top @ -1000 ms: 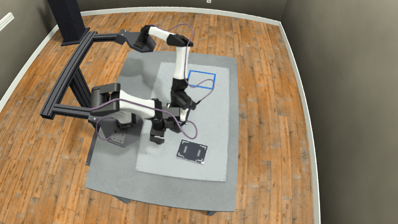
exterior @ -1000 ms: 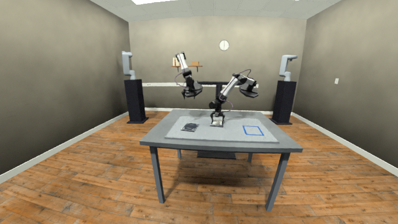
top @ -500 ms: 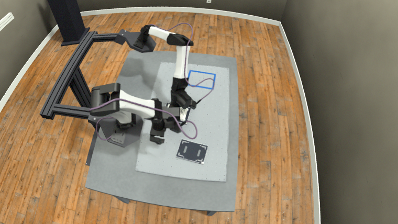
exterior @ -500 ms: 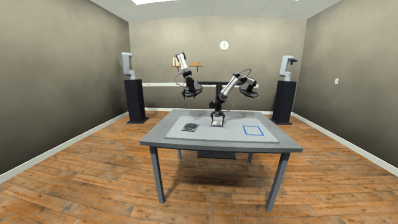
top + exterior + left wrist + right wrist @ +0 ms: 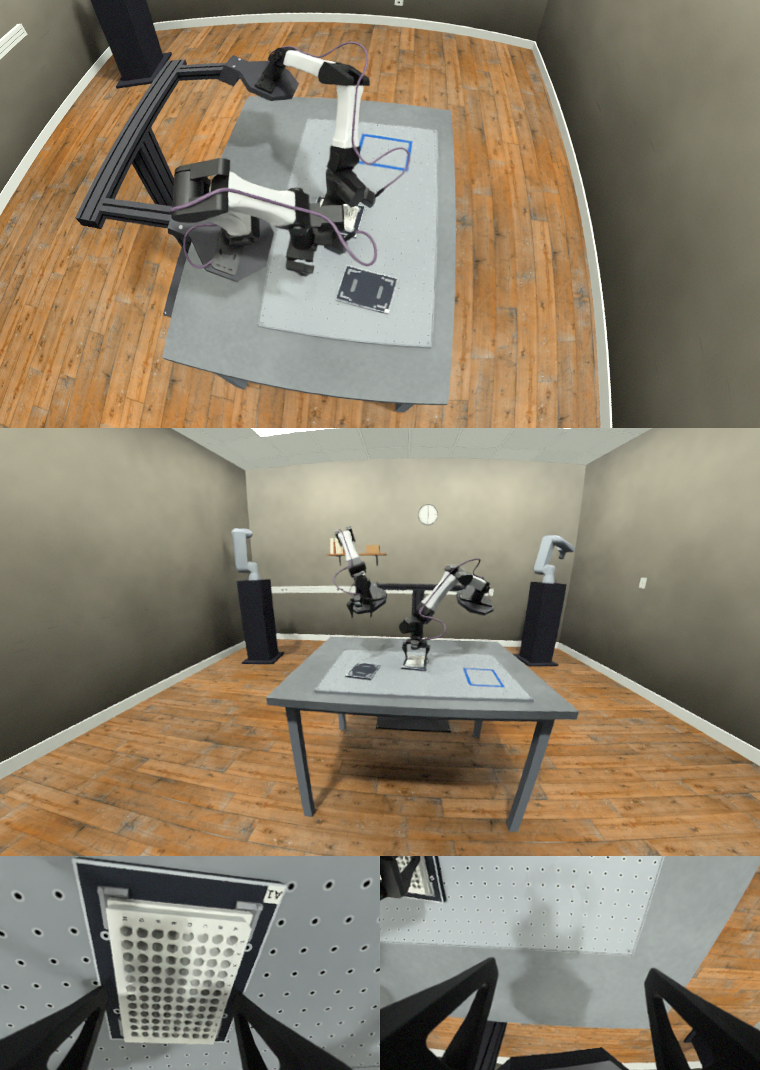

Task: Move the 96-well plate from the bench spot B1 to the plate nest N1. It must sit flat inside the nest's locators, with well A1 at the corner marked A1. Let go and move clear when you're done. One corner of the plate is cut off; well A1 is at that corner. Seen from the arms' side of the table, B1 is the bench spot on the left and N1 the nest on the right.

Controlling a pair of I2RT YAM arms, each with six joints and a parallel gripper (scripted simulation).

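Note:
The white 96-well plate [image 5: 351,216] [image 5: 414,661] [image 5: 177,971] [image 5: 420,886] lies on the dark middle nest [image 5: 181,887] [image 5: 413,668], between its grey corner locators, and looks flat. Its cut corner, by well A1, is at the nest's A1 label [image 5: 274,893]. My left gripper [image 5: 172,995] [image 5: 415,655] is open over the plate, one finger beyond each long side. Whether the fingers touch it is unclear. My right gripper [image 5: 572,970] [image 5: 361,615] is open and empty, high over the table's arm side. The blue outline of B1 [image 5: 387,138] [image 5: 485,686] holds nothing.
A second dark nest [image 5: 366,289] [image 5: 364,670] with corner locators lies further right, seen from the arms' side, and is empty. Both nests and the outline are on the perforated light board [image 5: 409,324]. The two arms' wrists are close together in the top view.

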